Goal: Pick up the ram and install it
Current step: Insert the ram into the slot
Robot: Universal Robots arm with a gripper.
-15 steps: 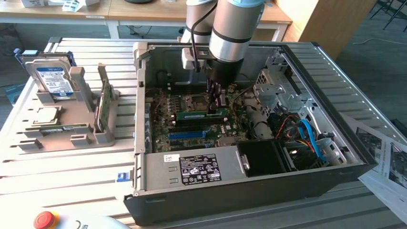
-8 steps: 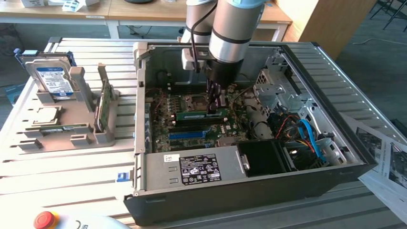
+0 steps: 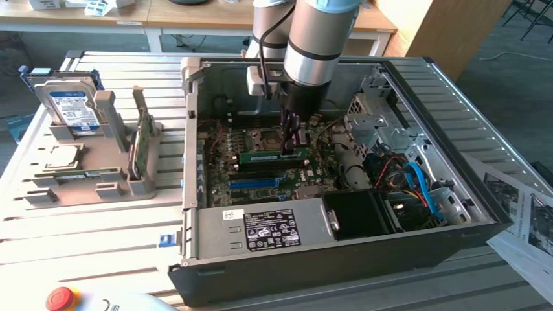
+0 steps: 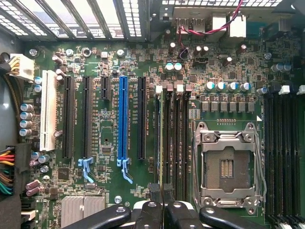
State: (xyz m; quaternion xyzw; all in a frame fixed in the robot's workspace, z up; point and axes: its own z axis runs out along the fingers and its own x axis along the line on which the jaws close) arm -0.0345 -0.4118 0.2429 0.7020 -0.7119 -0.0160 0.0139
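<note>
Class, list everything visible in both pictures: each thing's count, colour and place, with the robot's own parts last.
computer case: one, black, open, on slatted table
motherboard: one, green, inside case
processor socket: one, silver, empty, on motherboard
ram: one, green, at motherboard slots, gripped
hard drive: one, blue-labelled, upright in grey holder
processor chip: one, silver, on holder
red button: one, red, exterior view's left
arm: one, grey, reaching into case
end effector: one, black, shut on ram

Matt circuit-board ram (image 3: 272,156); matt black metal case (image 3: 346,262).
</note>
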